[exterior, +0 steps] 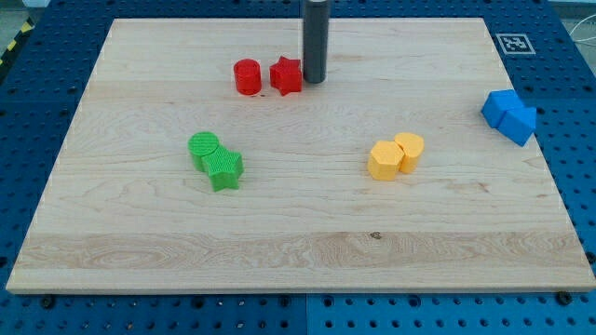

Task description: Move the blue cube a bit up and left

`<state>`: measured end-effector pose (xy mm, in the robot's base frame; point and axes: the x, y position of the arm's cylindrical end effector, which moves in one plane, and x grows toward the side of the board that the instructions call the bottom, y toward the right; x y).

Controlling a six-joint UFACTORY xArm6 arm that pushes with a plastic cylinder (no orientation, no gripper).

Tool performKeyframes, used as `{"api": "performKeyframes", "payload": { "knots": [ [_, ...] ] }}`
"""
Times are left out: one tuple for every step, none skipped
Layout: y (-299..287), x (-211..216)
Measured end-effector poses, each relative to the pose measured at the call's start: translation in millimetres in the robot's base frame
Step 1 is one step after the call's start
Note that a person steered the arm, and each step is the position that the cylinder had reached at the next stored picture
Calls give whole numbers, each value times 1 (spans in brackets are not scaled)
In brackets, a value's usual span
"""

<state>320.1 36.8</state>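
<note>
The blue cube (500, 105) sits near the board's right edge, touching a second blue block (520, 125) just below and right of it. My tip (315, 80) rests on the board near the view's top centre, right beside a red star block (286, 75). It is far to the left of the blue cube.
A red cylinder (247, 76) stands left of the red star. A green cylinder (204, 147) and green star (223, 168) sit left of centre. Two yellow blocks (383, 160) (410, 149) touch right of centre. The wooden board (298, 251) lies on a blue perforated table.
</note>
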Motion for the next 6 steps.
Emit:
{"api": "performKeyframes", "payload": {
  "knots": [
    [86,-4],
    [175,-2],
    [261,14],
    [308,39],
    [308,42],
    [293,101]
  ]
}}
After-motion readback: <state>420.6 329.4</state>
